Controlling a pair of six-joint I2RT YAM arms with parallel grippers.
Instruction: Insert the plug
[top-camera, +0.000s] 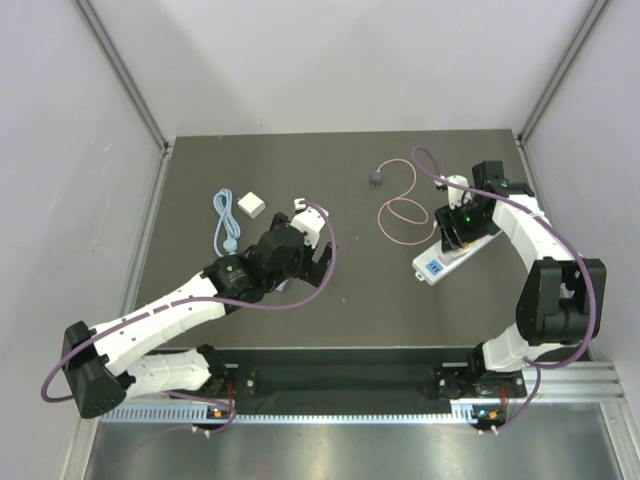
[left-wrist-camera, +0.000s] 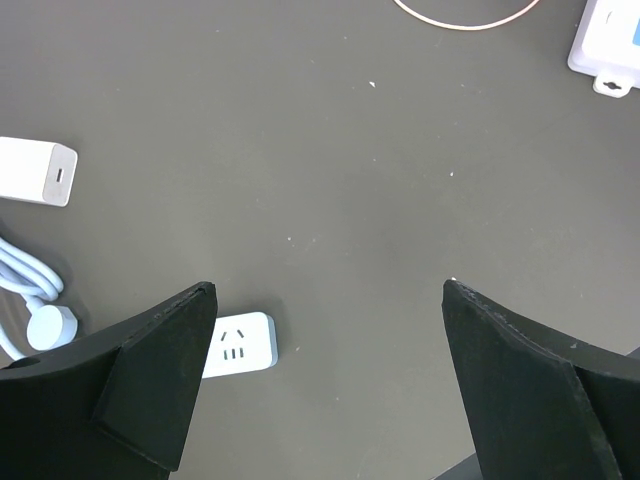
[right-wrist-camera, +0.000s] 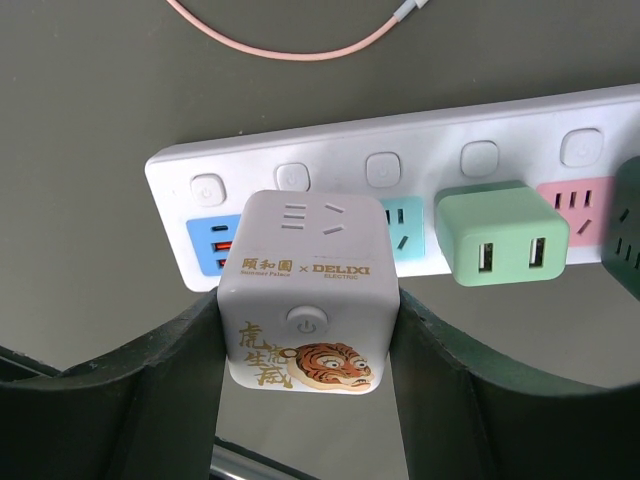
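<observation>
Lying between the wide-open left tool (left-wrist-camera: 330, 290) and the right tool (right-wrist-camera: 308, 325), which grips a cube (right-wrist-camera: 310, 250), the plug (top-camera: 376, 179) trails its cable (right-wrist-camera: 290, 56) rightward.

A robotics lab cell: plain white panels (top-camera: 320, 60), aluminium framing (top-camera: 124, 70), a dark table (top-camera: 340, 290).

The small dark grey plug head (top-camera: 375, 179) lies unplugged, up and left of the long white power strip (top-camera: 445, 262), with its thin pink cable (right-wrist-camera: 300, 57) looped between them, white-tipped.
</observation>
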